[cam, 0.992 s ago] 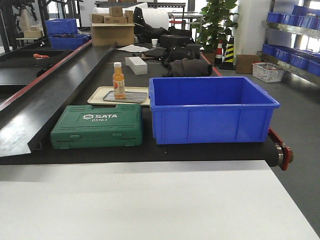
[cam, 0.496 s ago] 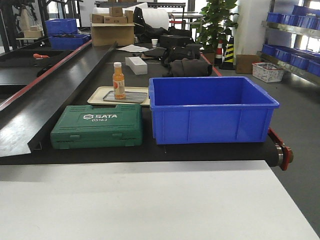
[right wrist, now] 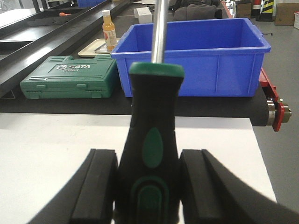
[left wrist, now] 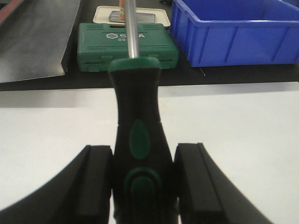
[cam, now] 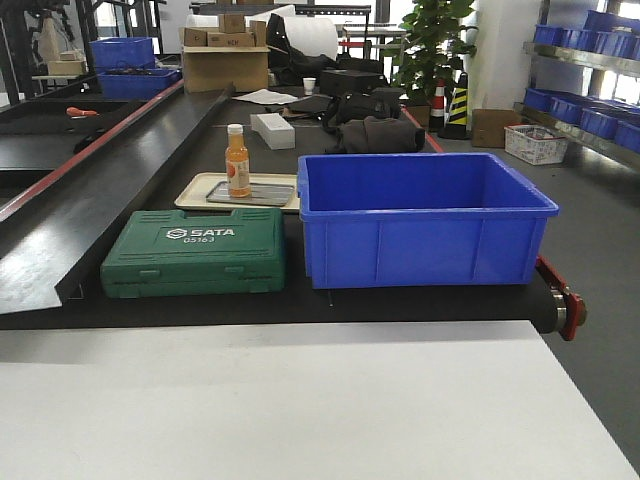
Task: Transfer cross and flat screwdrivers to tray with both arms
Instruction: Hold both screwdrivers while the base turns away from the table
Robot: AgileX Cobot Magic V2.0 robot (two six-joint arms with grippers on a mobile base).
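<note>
Nothing on the bench (cam: pixel 420 305) has moved since before; left gripper (left wrist: pixel 144 154) is clamped on one screwdriver (left wrist: pixel 135 93) by its handle, right gripper (right wrist: pixel 148 154) likewise on a second screwdriver (right wrist: pixel 154 93).

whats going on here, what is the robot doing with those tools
The left gripper holds one screwdriver by its black-and-green handle, and the right gripper holds the second screwdriver the same way, both above the white table. The grey tray lies on a beige tray behind the green tool case, with an orange bottle at its left end. Neither screwdriver is in it yet.
</note>
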